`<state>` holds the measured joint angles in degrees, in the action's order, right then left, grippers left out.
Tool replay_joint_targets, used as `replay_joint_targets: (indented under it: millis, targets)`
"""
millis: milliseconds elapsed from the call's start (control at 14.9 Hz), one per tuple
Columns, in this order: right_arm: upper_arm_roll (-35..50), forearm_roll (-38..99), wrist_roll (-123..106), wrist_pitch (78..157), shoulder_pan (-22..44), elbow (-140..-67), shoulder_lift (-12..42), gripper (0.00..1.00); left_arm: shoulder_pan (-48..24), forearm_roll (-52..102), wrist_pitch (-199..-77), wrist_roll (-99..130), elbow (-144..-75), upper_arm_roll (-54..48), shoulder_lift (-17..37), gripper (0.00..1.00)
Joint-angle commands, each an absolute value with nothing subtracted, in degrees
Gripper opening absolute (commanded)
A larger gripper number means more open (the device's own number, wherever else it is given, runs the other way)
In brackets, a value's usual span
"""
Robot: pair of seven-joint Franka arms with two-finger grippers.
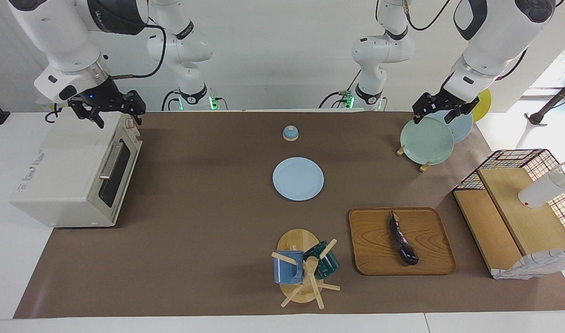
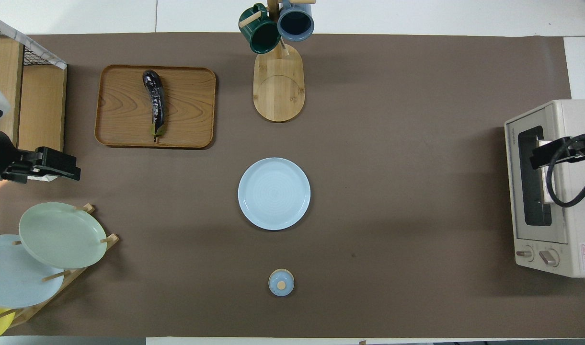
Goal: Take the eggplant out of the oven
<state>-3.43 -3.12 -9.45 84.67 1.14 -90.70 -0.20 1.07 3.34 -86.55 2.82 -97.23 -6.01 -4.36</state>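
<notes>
1. A wooden tray (image 1: 430, 259) lies at the left arm's end of the table.
2. A light blue plate (image 1: 298, 179) sits at the middle.
3. A small blue lid (image 1: 290, 133) lies nearer to the robots than this plate.
4. A mug tree (image 1: 305, 273) holds a blue mug (image 1: 286, 268) and a green mug (image 1: 326, 260).
5. A plate rack (image 1: 411, 157) holds a pale green plate (image 1: 425, 141).
6. A wooden shelf (image 1: 518, 217) stands beside the tray.

You've got eggplant (image 2: 154, 102) lying on wooden tray (image 2: 115, 110), oven (image 2: 551, 189) door shut under right gripper (image 2: 544, 157), left gripper (image 2: 57, 165) over bare mat, both empty

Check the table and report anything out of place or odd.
The eggplant lies on the wooden tray, not in the oven, whose door is shut. Nothing looks spilled, tipped or broken.
</notes>
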Motion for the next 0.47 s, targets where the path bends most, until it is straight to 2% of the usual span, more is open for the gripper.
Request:
replay_joint_targets:
  millis: [0, 402]
  targets:
    - [-3.25, -1.49, -8.7, 84.11, 0.53, -90.62, -0.7, 1.0, 2.2, 2.46, -87.63, 2.2, -98.61, -6.68, -5.27, 1.0]
    - [-3.16, -1.49, -8.7, 84.02, 0.53, -90.62, -0.7, 1.0, 2.55, 2.46, -87.71, 2.02, -98.88, -6.68, -5.45, 1.0]
